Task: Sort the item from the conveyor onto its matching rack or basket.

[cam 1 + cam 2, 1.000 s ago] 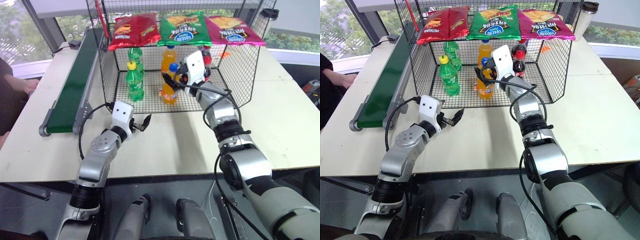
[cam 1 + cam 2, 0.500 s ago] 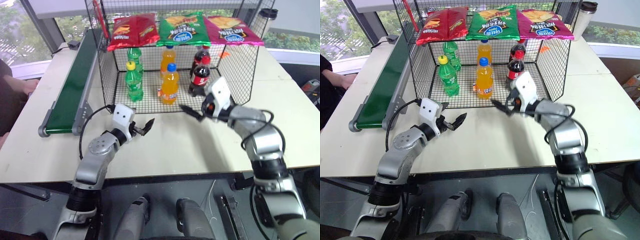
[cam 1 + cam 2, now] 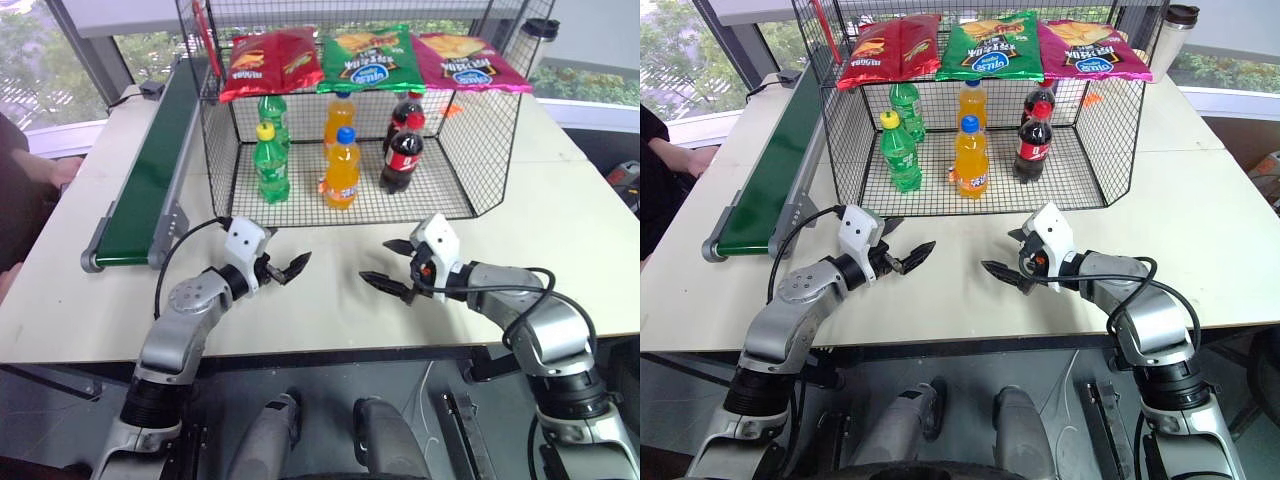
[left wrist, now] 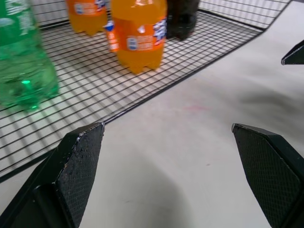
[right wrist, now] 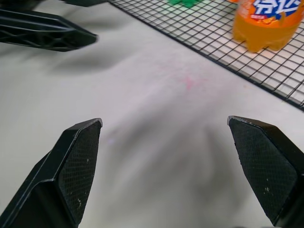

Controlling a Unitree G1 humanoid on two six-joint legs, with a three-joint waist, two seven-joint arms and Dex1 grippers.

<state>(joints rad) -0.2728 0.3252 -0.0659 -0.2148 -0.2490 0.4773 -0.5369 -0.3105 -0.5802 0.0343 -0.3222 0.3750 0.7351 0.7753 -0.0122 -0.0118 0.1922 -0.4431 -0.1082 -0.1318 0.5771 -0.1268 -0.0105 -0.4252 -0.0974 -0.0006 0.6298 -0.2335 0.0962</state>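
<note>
Nearest, the left gripper (image 3: 287, 268) and the right gripper (image 3: 392, 266) hover above the table (image 3: 330, 300), both with fingers spread wide and empty. Farther, the orange soda bottle (image 3: 342, 168) stands upright inside the wire cage (image 3: 480, 140), well apart from the conveyor (image 3: 150, 170).

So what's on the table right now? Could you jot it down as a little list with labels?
cage: black wire-mesh cage on the table
orange soda: front bottle, blue cap, upright on the cage floor, nothing holding it
other bottles: green and cola beside it
crisp bags: red, green, magenta on top
conveyor: green belt, nothing on it
left end effector: open, empty
right end effector: open, empty
</note>
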